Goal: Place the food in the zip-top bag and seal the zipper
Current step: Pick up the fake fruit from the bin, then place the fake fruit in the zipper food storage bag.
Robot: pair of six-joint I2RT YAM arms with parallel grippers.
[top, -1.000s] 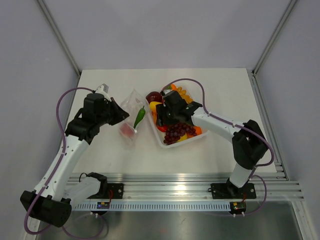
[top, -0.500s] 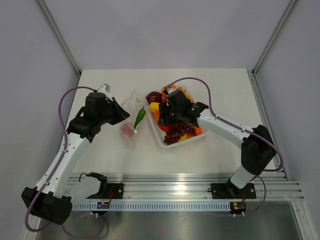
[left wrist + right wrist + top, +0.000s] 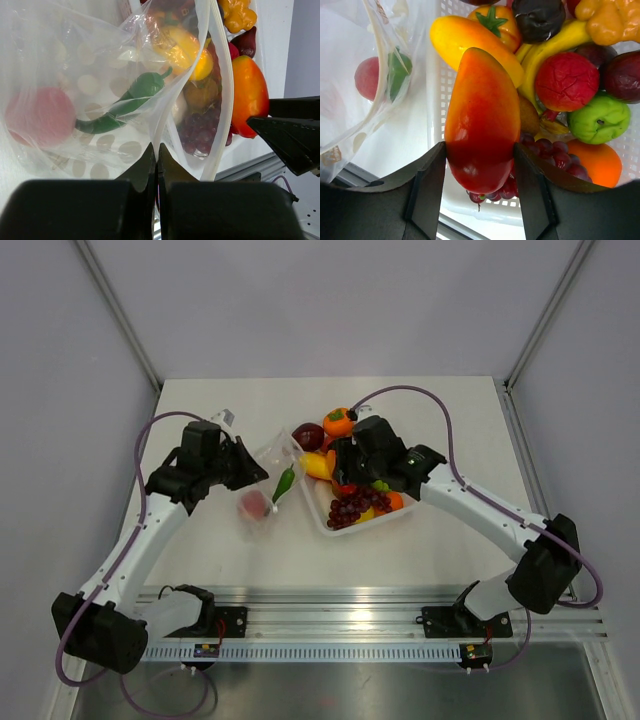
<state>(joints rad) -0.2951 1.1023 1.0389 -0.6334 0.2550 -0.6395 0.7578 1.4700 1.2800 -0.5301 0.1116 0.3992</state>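
The clear zip-top bag (image 3: 266, 478) lies left of the white tray (image 3: 322, 521). A green chili (image 3: 131, 96) and a red piece (image 3: 39, 116) are inside it. My left gripper (image 3: 158, 154) is shut on one lip of the bag's mouth, holding it up. The zipper (image 3: 223, 100) is the pale strip along the opposite lip, standing apart. My right gripper (image 3: 480, 161) is shut on an orange-red fruit (image 3: 481, 117), held above the tray's left side (image 3: 320, 464), close to the bag's mouth. More food (image 3: 352, 505) fills the tray.
The tray holds purple grapes (image 3: 547, 150), a green piece (image 3: 598, 119), a yellow banana (image 3: 554, 45), a red fruit (image 3: 566, 80) and an orange tomato (image 3: 337, 421). The tray's left wall (image 3: 432, 85) stands between the held fruit and the bag.
My right gripper has lifted the orange-red fruit out of the tray pile and its arm has swung outward. My left gripper has shifted a little right, slightly lowering the bag's mouth.
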